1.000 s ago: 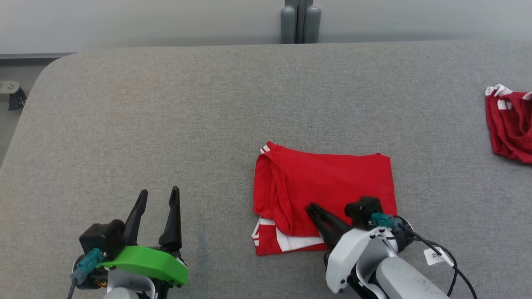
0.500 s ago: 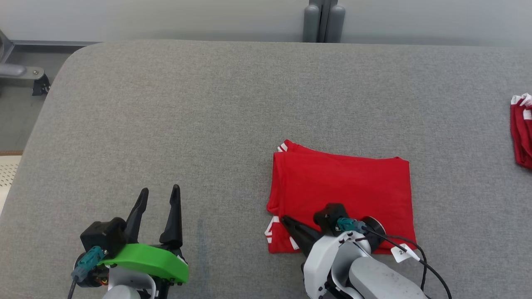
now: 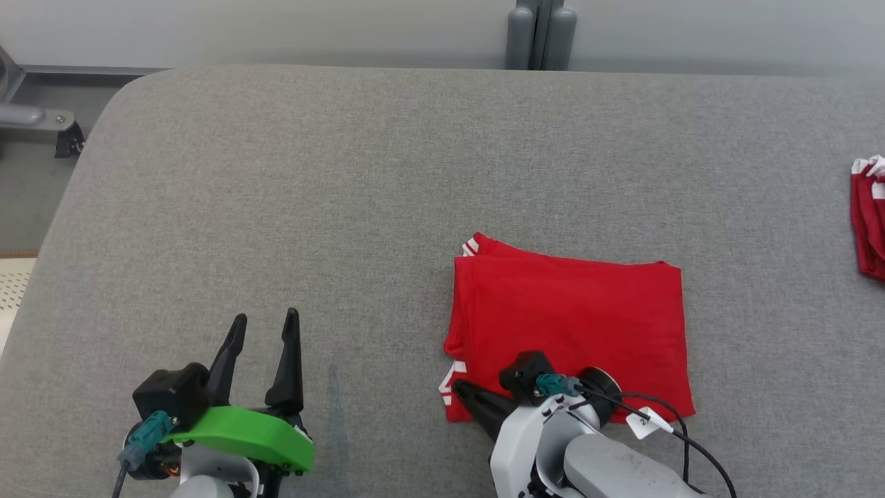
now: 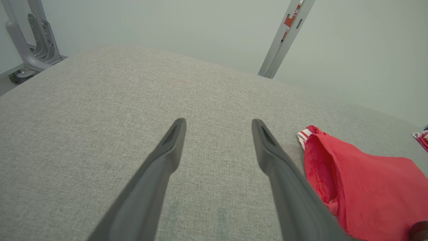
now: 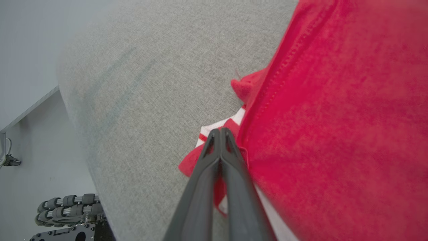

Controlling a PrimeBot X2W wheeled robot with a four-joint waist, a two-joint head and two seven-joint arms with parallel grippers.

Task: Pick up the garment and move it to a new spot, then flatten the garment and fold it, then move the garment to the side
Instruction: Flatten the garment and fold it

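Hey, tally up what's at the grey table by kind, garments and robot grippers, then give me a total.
Red garments: 2, the folded garment and a second red garment at the right edge of the table
Grippers: 2, the left gripper and the right gripper
Total: 4

Wide-spread left hand (image 4: 218,121) beside red garment (image 4: 367,187)
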